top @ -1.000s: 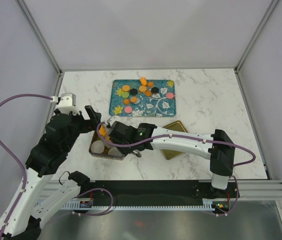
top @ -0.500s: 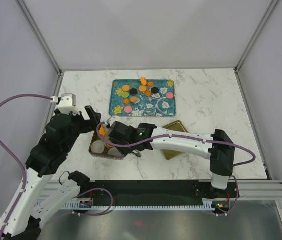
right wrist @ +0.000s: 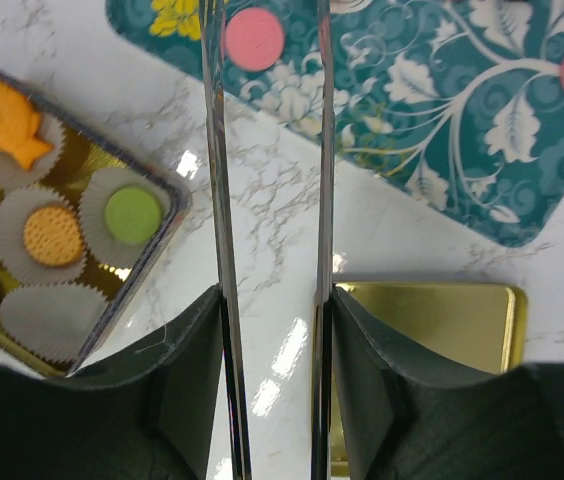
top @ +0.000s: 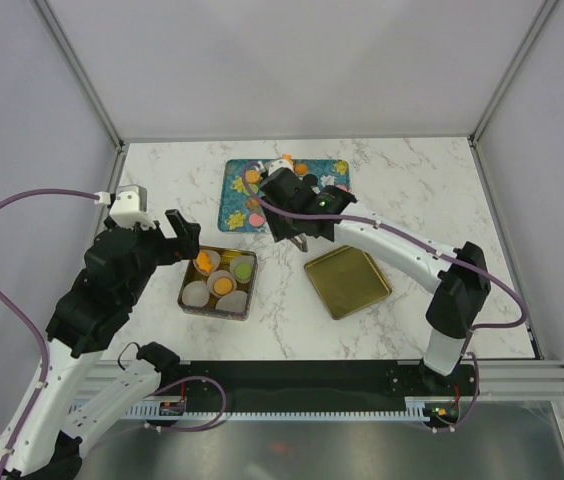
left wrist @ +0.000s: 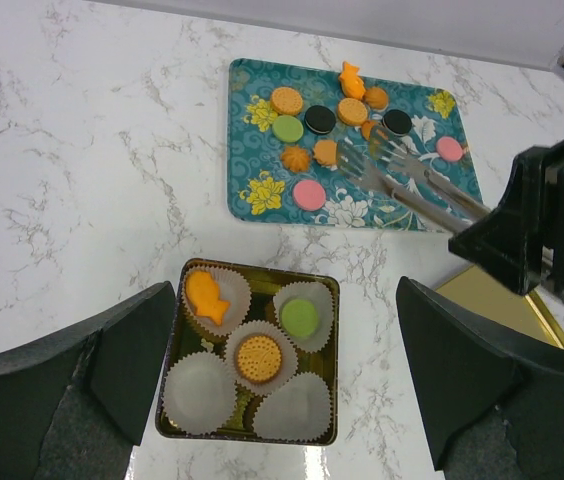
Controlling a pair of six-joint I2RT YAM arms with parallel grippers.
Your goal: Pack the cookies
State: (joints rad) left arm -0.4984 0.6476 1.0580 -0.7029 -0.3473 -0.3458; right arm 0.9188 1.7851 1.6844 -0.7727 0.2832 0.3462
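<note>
Several cookies (left wrist: pixel 309 193) lie on the teal floral tray (left wrist: pixel 247 155), also seen from above (top: pixel 234 205). A gold tin (left wrist: pixel 334 360) holds paper cups with an orange fish cookie (left wrist: pixel 205 297), a round orange cookie (left wrist: pixel 259 357) and a green cookie (left wrist: pixel 300 318); two cups (left wrist: pixel 200 380) are empty. My right gripper (right wrist: pixel 270 300) is shut on metal tongs (right wrist: pixel 214 180), whose tips hang over the tray beside a pink cookie (right wrist: pixel 254 38). The tongs are empty. My left gripper (left wrist: pixel 287 330) is open and empty, high above the tin (top: pixel 187 285).
The tin's gold lid (top: pixel 347 283) lies face up right of the tin, and shows in the right wrist view (right wrist: pixel 432 320). The right arm (top: pixel 392 245) stretches across the table's middle to the tray. Enclosure walls stand on both sides and at the back.
My right arm has swung with the tongs from over the tin back and right to the tray. The tin is uncovered, with a green cookie in a cup. The left arm barely moved.
</note>
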